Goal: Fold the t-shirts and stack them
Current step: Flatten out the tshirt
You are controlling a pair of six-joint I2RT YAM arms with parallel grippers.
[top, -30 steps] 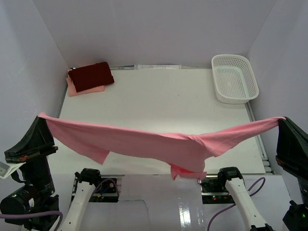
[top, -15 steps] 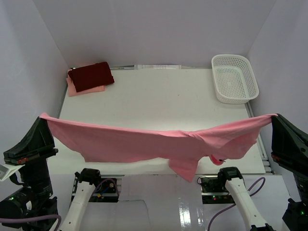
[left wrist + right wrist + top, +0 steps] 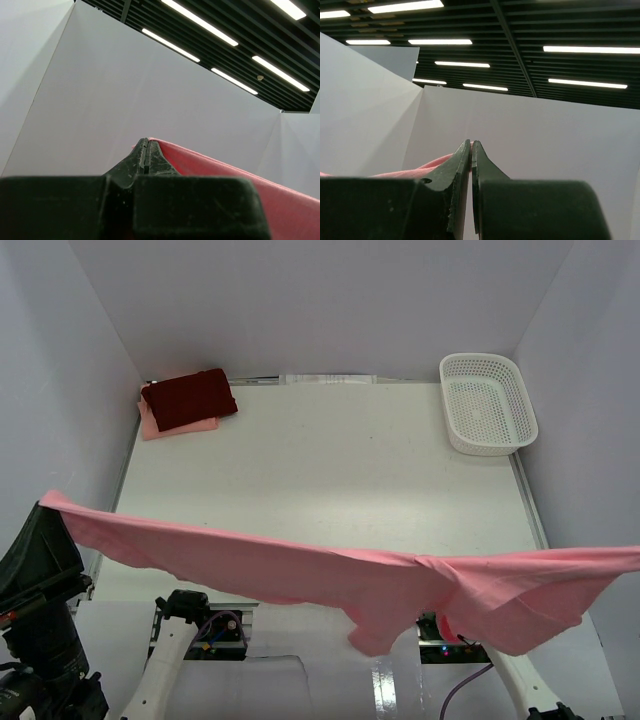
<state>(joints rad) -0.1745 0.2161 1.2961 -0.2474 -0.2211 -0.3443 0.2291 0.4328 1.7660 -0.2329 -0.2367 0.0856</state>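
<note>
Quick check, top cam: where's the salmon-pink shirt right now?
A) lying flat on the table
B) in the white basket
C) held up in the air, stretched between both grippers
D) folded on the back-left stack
C: the salmon-pink shirt hangs stretched above the table's near edge, one end pinched in the left gripper, the other in the right gripper. The back-left stack holds only the maroon shirt on the peach shirt.

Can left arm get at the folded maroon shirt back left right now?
Probably not: the left tool is shut on the salmon-pink shirt, stretched across to the right tool. Nothing on the table blocks the way to the maroon shirt; the tool is just occupied.
</note>
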